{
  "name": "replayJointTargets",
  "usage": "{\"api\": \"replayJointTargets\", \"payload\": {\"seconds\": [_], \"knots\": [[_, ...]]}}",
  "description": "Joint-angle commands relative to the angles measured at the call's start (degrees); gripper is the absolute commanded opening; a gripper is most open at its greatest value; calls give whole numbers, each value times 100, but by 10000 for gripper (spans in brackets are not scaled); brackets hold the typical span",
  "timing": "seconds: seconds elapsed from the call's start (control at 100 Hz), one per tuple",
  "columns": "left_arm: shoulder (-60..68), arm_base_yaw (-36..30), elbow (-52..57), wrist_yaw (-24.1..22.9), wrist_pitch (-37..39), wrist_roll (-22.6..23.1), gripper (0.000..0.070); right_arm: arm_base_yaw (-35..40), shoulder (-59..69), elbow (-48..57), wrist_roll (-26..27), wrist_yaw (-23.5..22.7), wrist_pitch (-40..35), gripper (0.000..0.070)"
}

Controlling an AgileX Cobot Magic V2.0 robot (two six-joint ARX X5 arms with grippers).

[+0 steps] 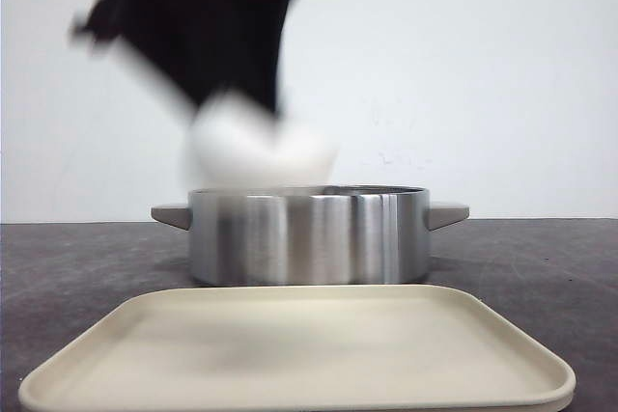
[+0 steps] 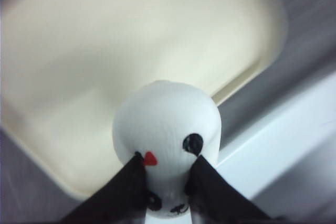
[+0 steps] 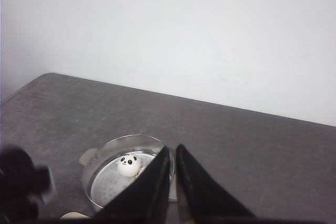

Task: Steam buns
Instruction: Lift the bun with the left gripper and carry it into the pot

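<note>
Left wrist view shows the left pincer (image 2: 167, 182) clamped on a bun (image 2: 167, 129), glossy white and dome-shaped, with black oval eyes and a small red mark. It hangs above the beige tray (image 2: 79, 77). In front view the held bun is blurred above the steel steamer pot (image 1: 309, 235). A second panda bun (image 3: 128, 164) sits inside the pot on the dark table (image 3: 252, 150). The right pincer (image 3: 173, 182) has its fingers nearly together, holding nothing.
</note>
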Motion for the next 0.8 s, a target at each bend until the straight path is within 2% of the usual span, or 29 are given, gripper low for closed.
{"api": "replayJointTargets", "payload": {"seconds": [0.0, 0.18, 0.46, 0.79], "knots": [[-28, -46, 435, -81, 22, 96, 10, 50, 39, 118, 68, -17, -417, 12], [0, 308, 1325, -439, 188, 398, 10, 50, 39, 116, 68, -15, -417, 12], [841, 1353, 1674, -459, 385, 951, 10, 50, 39, 116, 66, 4, -417, 12], [2044, 1860, 2138, -457, 599, 988, 10, 50, 39, 44, 66, 7, -420, 12]]}}
